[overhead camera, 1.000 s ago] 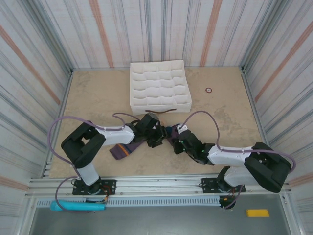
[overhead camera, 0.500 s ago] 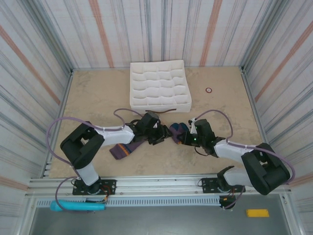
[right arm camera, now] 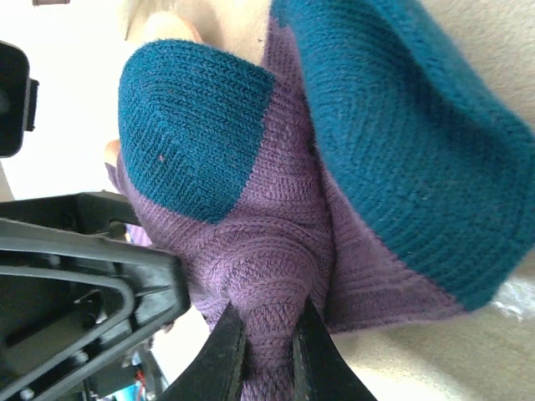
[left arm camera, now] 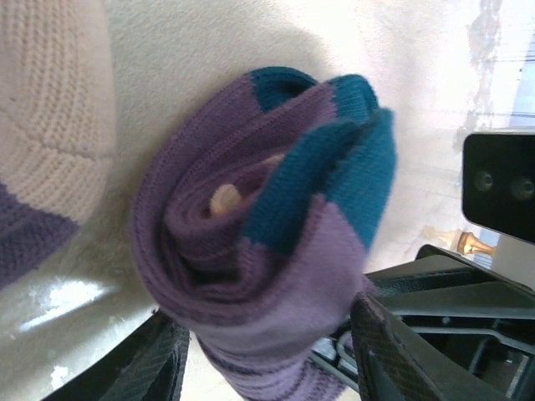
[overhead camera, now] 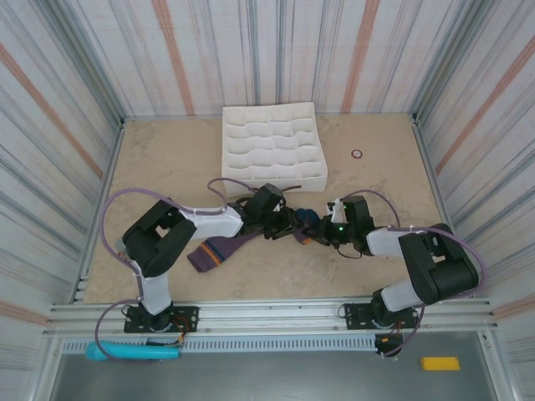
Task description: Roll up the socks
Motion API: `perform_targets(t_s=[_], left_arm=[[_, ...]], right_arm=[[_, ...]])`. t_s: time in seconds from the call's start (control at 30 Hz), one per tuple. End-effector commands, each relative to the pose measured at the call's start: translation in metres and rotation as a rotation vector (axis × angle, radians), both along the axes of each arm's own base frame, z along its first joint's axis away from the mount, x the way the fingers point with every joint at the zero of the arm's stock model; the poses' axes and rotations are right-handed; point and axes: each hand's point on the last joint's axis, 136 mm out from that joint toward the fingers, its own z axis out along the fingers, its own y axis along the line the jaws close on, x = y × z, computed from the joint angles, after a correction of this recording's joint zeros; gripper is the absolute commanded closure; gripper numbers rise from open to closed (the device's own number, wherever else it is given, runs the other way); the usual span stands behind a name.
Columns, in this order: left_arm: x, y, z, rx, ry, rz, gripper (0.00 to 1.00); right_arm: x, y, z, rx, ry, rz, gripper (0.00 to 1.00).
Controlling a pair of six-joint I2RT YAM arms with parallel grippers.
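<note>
The socks (overhead camera: 303, 220) form a purple roll with dark teal patches between my two grippers at mid-table. A flat purple tail with navy-orange stripes (overhead camera: 216, 251) trails off to the left. In the left wrist view the roll (left arm camera: 259, 225) sits between the wide-spread fingers (left arm camera: 389, 351) of my left gripper (left arm camera: 267, 355), which are closing around its lower part. A pale knit toe (left arm camera: 42, 125) lies at the upper left. My right gripper (right arm camera: 267, 347) is shut on a fold of purple fabric (right arm camera: 267, 276) below the teal patches. The two grippers (overhead camera: 287, 221) (overhead camera: 322, 231) face each other across the roll.
A white compartment box (overhead camera: 273, 146) stands at the back centre, just behind the grippers. A small ring (overhead camera: 357, 154) lies at the back right. Striped walls close in the table on three sides. A blue tool (overhead camera: 134, 352) and a yellow block (overhead camera: 440, 363) lie below the front rail.
The left gripper has slid right with the roll. The right arm has turned at the wrist and still reaches the roll from the right side, shut on its fabric.
</note>
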Motion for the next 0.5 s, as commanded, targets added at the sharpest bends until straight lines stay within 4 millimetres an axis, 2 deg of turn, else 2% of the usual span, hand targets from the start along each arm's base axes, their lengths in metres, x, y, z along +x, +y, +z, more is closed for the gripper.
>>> perform_targets(t_s=[0.0, 0.2, 0.3, 0.37, 0.4, 0.47], left_arm=[[-0.003, -0.001, -0.01, 0.032, 0.03, -0.014, 0.47], [-0.005, 0.002, -0.024, 0.092, 0.076, -0.015, 0.51], [-0.005, 0.004, -0.029, 0.109, 0.108, -0.002, 0.63], [-0.005, 0.006, -0.032, 0.126, 0.127, 0.002, 0.75], [-0.006, 0.007, -0.033, 0.134, 0.131, 0.002, 0.77], [-0.007, 0.01, -0.032, 0.152, 0.135, 0.002, 0.82]], right_arm=[[-0.018, -0.005, -0.019, 0.0, 0.165, -0.02, 1.0], [-0.013, -0.005, -0.013, 0.027, 0.147, -0.036, 0.98], [-0.013, -0.005, -0.009, 0.029, 0.135, -0.025, 0.95], [-0.014, -0.005, -0.006, 0.019, 0.118, -0.015, 0.85], [-0.014, -0.006, -0.004, 0.006, 0.107, -0.012, 0.8], [-0.016, -0.008, 0.002, -0.048, 0.068, -0.001, 0.62]])
